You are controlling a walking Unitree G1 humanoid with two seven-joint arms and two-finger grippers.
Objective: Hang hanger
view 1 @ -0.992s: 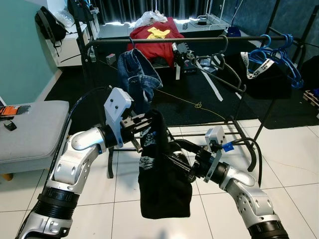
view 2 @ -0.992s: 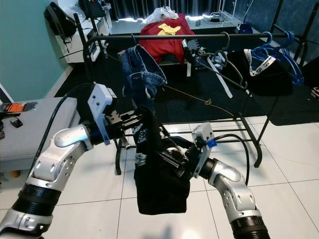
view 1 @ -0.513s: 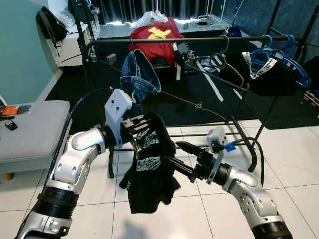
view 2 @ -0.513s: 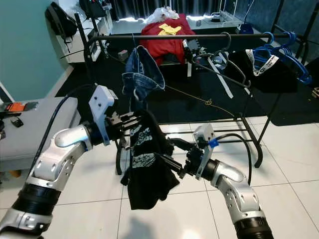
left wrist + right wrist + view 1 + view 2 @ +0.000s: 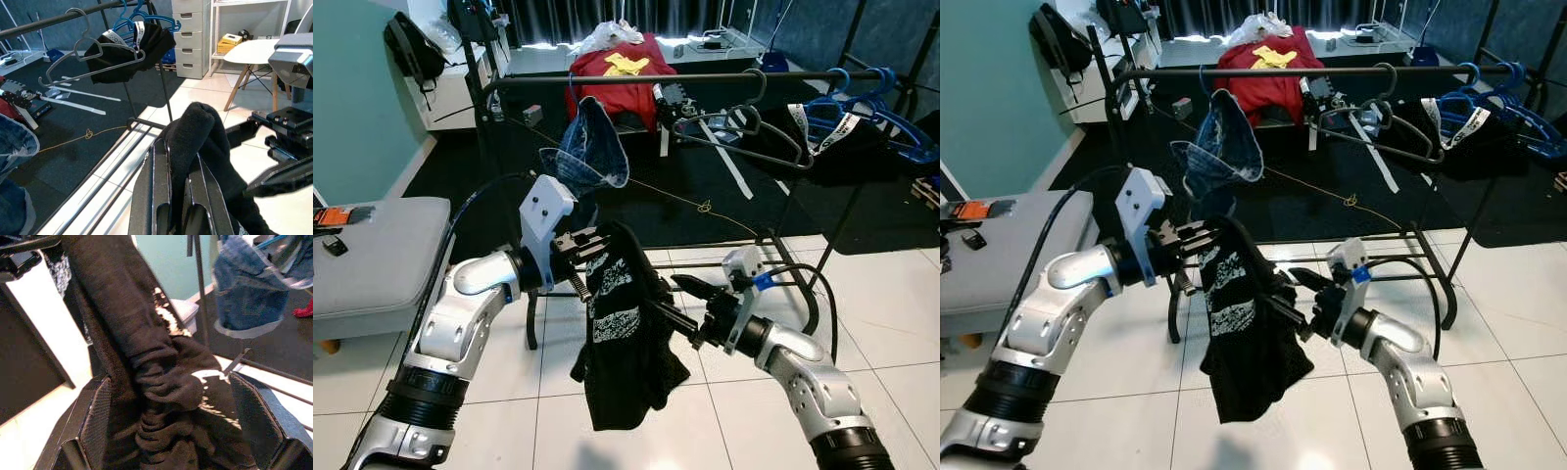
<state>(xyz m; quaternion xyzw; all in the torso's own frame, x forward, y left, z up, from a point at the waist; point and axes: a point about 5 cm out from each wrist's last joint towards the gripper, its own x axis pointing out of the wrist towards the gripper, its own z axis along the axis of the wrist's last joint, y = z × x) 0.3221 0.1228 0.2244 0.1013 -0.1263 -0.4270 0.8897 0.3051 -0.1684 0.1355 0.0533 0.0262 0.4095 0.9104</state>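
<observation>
meanwhile denim shorts (image 5: 590,149) and grey hanger (image 5: 744,125) occupy the rail (image 5: 685,78)

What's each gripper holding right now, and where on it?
Left gripper pinches the black garment at its top fold. Right gripper: open, fingers either side of its bunched middle.

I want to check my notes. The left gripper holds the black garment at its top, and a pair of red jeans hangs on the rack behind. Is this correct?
Not quite: the jeans on the rack are blue denim, as the left eye view shows. The rest holds: the left gripper holds the black garment at its top.
</observation>
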